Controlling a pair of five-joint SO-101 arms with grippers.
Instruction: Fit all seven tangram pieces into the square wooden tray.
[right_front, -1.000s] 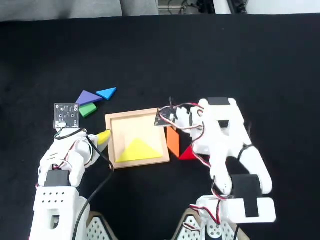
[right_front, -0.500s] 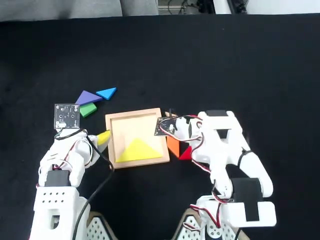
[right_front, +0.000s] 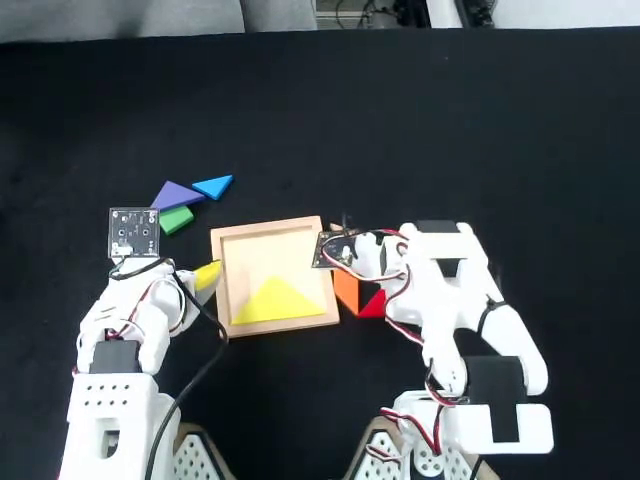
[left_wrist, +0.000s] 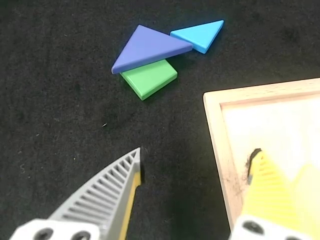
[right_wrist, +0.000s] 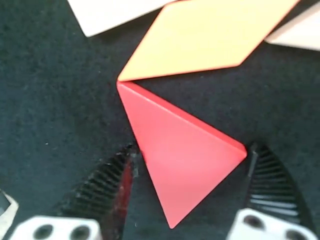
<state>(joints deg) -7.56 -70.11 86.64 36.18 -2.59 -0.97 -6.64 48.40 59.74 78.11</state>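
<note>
Pale wooden tray (right_front: 272, 232), matt black cloth (right_front: 420, 120)

My right pincer (right_wrist: 191, 149) stands spread, the red triangle (right_wrist: 175, 140) filling the gap between its fingers. Just past the tips the orange parallelogram (right_wrist: 205, 35) touches that triangle's corner and bars the way ahead. My left pincer (left_wrist: 196, 151) is spread over the tray wall (left_wrist: 216, 130) (close by one finger). Ahead lies bare cloth, then the purple triangle (left_wrist: 147, 47), green square (left_wrist: 150, 78) and blue triangle (left_wrist: 200, 34), bunched together.
</note>
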